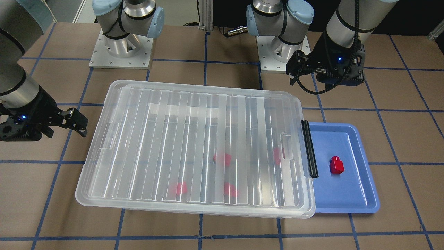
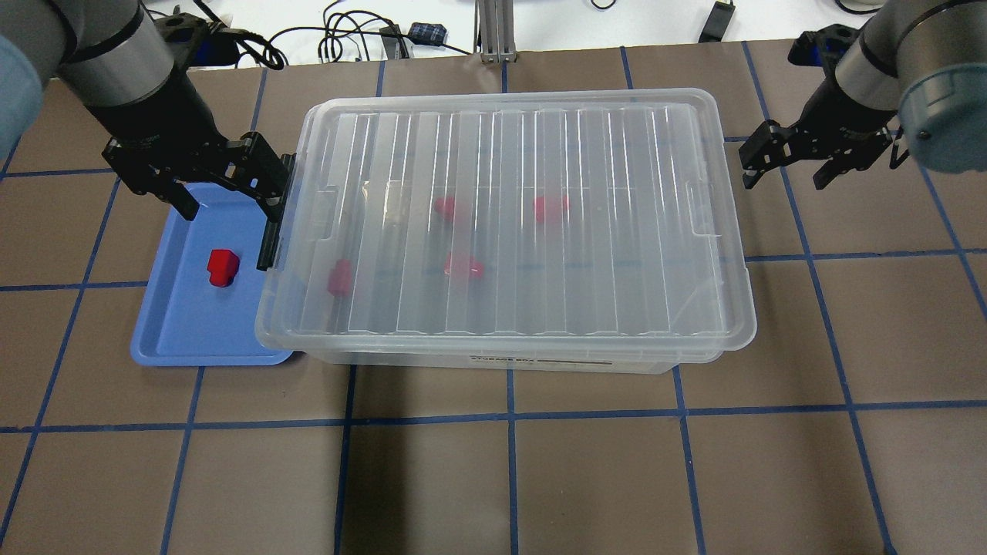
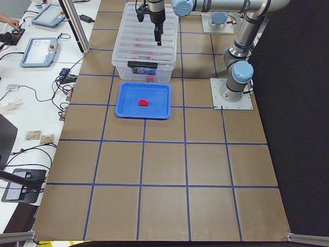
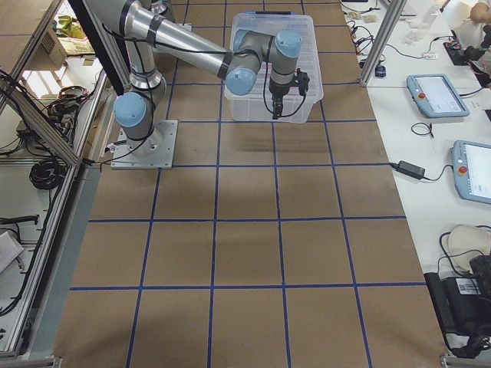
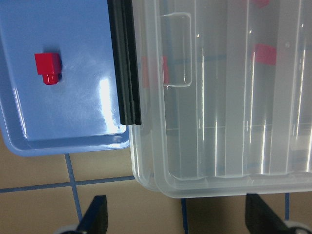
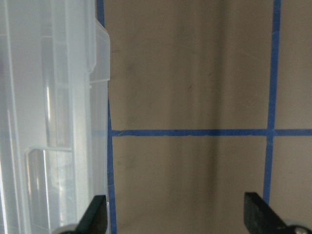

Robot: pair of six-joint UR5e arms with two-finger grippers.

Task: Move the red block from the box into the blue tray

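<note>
One red block (image 1: 336,165) lies in the blue tray (image 1: 347,194), also seen in the overhead view (image 2: 223,267) and the left wrist view (image 5: 48,67). The clear box (image 2: 509,223) stands beside the tray with its ribbed lid on and its black bar (image 2: 274,223) at the tray end. Several red blocks (image 2: 463,266) show blurred through the lid. My left gripper (image 2: 227,196) is open and empty, above the box's near corner by the black bar. My right gripper (image 2: 786,169) is open and empty, above the table just off the box's other end.
The box's end overlaps the blue tray's (image 5: 73,122) edge. The table is brown with blue tape lines (image 2: 509,416). Both arm bases (image 1: 121,45) stand on the robot's side of the table. Cables lie past the table's far edge (image 2: 347,38).
</note>
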